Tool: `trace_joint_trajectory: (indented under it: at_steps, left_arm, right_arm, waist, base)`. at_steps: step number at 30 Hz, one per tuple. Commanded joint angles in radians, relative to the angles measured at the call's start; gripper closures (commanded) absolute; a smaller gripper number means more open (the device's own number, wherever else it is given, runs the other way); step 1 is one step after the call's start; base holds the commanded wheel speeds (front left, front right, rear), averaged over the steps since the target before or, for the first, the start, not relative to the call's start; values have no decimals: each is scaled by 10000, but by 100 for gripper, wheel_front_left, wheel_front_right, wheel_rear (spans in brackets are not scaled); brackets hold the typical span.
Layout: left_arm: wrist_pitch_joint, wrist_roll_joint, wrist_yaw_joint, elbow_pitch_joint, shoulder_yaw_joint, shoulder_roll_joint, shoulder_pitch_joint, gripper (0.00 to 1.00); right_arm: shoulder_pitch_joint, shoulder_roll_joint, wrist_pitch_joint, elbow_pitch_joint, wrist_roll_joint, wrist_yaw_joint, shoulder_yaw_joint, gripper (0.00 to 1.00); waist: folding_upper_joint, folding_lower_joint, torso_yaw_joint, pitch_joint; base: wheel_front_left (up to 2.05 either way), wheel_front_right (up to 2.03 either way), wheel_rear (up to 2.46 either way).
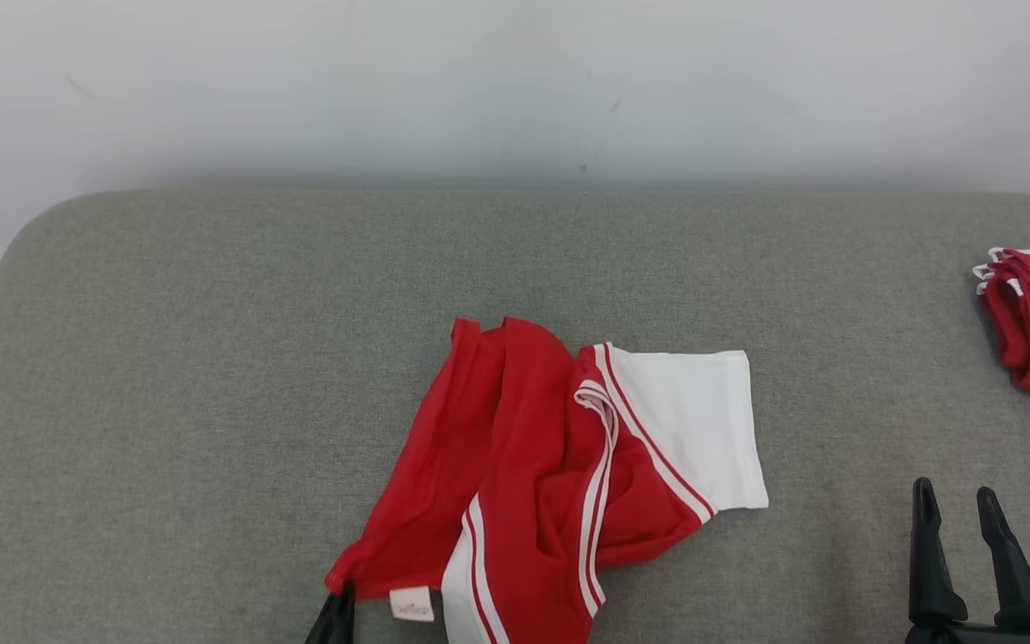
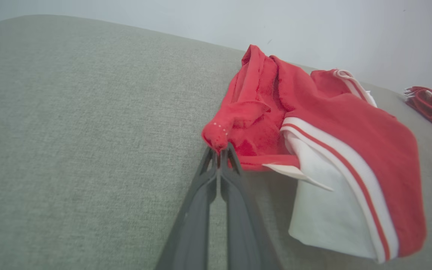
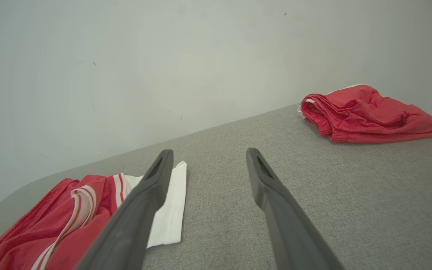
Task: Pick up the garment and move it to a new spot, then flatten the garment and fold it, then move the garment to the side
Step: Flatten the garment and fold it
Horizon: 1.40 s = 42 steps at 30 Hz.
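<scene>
Left gripper (image 2: 220,150) clamped on corner of crumpled red-and-white fabric garment (image 2: 351,123), frame centre | right gripper (image 1: 955,496) splayed, empty | lift, flatten, fold, set-aside pending

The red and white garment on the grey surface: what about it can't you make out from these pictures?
- Garment, head view: its near end is cut off by the bottom edge.
- Its shape: crumpled folds hide whether it is shorts or a shirt.
- Label, head view: print too small to read.
- Left tool, left wrist view: its closed tips hide how much cloth is pinched.
</scene>
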State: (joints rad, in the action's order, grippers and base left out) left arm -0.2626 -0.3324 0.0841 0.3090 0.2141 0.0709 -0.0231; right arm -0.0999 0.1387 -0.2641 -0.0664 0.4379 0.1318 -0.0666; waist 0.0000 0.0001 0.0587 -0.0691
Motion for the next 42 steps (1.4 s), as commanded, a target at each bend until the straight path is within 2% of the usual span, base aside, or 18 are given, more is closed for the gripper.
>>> trace_joint_trajectory:
  at_steps: [1,4,5,6,7,13,25,34,38,42]
  left_arm:
    - [-30,-85,11,108,-157,-66,-207,100]
    - [-30,-51,91,486,-345,-125,-353,100]
    - [-30,11,102,596,-360,-139,-374,83]
    - [-30,59,104,617,-415,-151,-347,60]
    - [-30,112,124,623,-477,-159,-320,0]
    - [-30,360,193,154,-878,-192,-150,0]
    - [-30,996,289,-1694,-2482,-203,-103,0]
    - [-30,1442,373,-2019,-2599,-202,-324,0]
    - [-30,1428,417,-1990,-2533,-203,-210,0]
    - [-30,1337,436,-1941,-2362,-204,-63,0]
  right_arm:
    - [79,54,2,-39,-61,-27,-21,0]
    - [87,75,0,-133,-59,-27,3,0]
    - [92,87,0,-169,-55,-27,12,0]
    - [95,95,0,-202,-53,-27,21,0]
    - [94,99,0,-217,-54,-27,29,0]
    - [74,78,0,-256,-68,-27,64,0]
    - [-65,125,2,-296,-32,-27,181,0]
    - [-226,177,0,-299,-52,-27,257,0]
    - [53,370,0,-445,-78,-27,705,0]
    - [721,763,22,-1017,-132,-27,1780,0]
  waist:
    - [0,-1,17,46]
    - [0,-1,5,117]
    - [0,-1,-3,145]
    - [0,-1,-10,172]
    - [0,-1,-15,197]
    - [0,-1,-39,341]
    - [0,-1,-128,661]
    - [0,-1,-67,629]
    - [0,-1,-3,507]
    - [0,-1,149,379]
  base:
    - [0,0,0]
    - [0,0,0]
    - [0,0,0]
    - [0,0,0]
    - [0,0,0]
    - [0,0,0]
    - [0,0,0]
    - [0,0,0]
    - [0,0,0]
    - [0,0,0]
